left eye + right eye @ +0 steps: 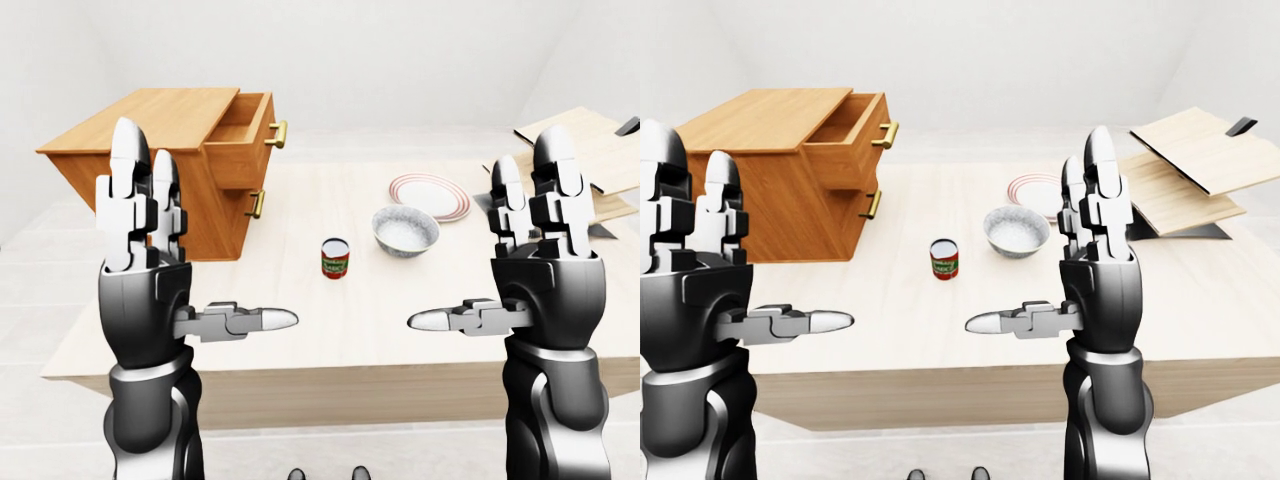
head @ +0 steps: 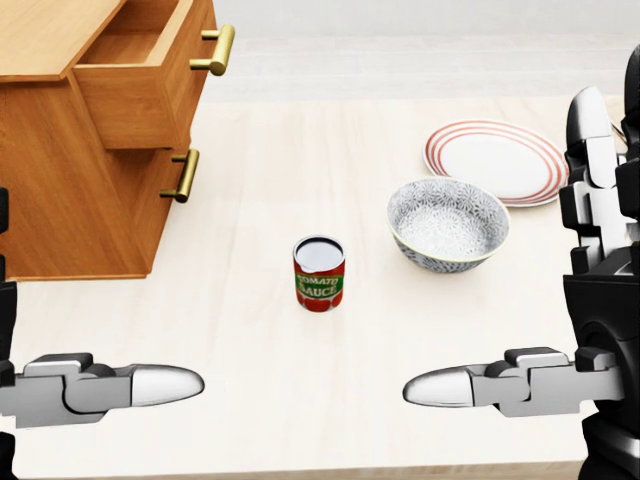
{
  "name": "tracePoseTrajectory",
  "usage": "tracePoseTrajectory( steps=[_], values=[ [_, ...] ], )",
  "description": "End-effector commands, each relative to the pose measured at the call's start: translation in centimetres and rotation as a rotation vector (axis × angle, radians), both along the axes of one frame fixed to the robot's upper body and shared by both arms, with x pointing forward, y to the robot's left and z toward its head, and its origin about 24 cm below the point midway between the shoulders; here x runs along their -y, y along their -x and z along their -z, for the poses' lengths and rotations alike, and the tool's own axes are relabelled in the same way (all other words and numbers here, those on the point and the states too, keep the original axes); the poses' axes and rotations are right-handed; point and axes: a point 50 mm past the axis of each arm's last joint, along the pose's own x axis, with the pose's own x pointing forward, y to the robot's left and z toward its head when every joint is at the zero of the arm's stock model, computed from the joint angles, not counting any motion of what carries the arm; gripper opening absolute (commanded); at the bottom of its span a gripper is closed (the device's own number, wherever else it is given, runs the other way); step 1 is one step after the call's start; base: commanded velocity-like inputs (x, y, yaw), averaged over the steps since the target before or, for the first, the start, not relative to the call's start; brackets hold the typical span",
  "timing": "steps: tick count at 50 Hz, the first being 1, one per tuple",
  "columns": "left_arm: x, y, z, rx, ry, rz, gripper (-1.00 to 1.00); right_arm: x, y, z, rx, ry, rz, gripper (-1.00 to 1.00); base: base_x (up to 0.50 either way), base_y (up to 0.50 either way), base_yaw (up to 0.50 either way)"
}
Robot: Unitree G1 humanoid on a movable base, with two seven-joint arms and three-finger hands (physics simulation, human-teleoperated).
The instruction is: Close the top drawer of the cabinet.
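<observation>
Both my left hand (image 1: pixel 140 215) and right hand (image 1: pixel 545 215) are spread and empty. Reaching for the top drawer (image 2: pixel 150 75), I risk clipping the can (image 2: pixel 319 273) on the bench (image 2: pixel 300 400).

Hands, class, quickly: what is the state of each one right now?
Left hand: open, fingers upright, holding nothing.
Right hand: open, fingers upright, holding nothing.
</observation>
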Motion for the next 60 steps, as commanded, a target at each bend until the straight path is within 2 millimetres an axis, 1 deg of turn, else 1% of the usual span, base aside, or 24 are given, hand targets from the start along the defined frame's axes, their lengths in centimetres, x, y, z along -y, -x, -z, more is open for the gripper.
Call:
tracePoseTrajectory(
  steps=[1, 5, 9, 19, 32, 38, 46, 60],
  values=[
    [0.0, 0.0, -0.4, 0.023, -0.006, 0.005, 1.0, 0.0, 0.0, -0.2, 0.011, 0.005, -0.004, 1.0, 0.1, 0.5, 0.0],
    [0.0, 0.0, -0.2, 0.012, -0.005, 0.004, 1.0, -0.1, -0.1, 0.1, -0.008, 0.007, -0.005, 1.0, 0.11, 0.5, 0.0],
    [-0.4, -0.4, 0.8, -0.047, 0.004, -0.006, 1.0, -0.2, -0.1, 0.5, -0.027, 0.007, -0.007, 1.0, 0.15, 0.5, 0.0],
    [-0.4, -0.6, 1.5, -0.084, 0.008, -0.006, 1.0, -0.2, 0.0, 0.7, -0.04, 0.013, -0.009, 1.0, 0.15, 0.5, 0.0],
    [-0.3, -0.5, 1.6, -0.089, 0.011, -0.005, 1.0, -0.2, -0.3, 1.4, -0.076, 0.003, -0.009, 1.0, 0.17, 0.5, 0.0],
    [-0.1, -0.1, 0.7, -0.04, 0.004, 0.001, 1.0, -0.2, -0.4, 1.6, -0.083, 0.01, -0.006, 1.0, 0.17, 0.44, 0.0],
    [0.2, 0.1, 0.4, -0.021, 0.006, 0.007, 1.0, -0.1, -0.3, 1.3, -0.071, -0.002, -0.003, 1.0, 0.16, 0.03, 0.0],
    [0.3, 0.2, 0.1, -0.002, 0.001, 0.011, 1.0, 0.0, -0.5, 1.5, -0.08, 0.006, -0.004, 1.0, 0.41, -0.12, 0.0]
  ],
)
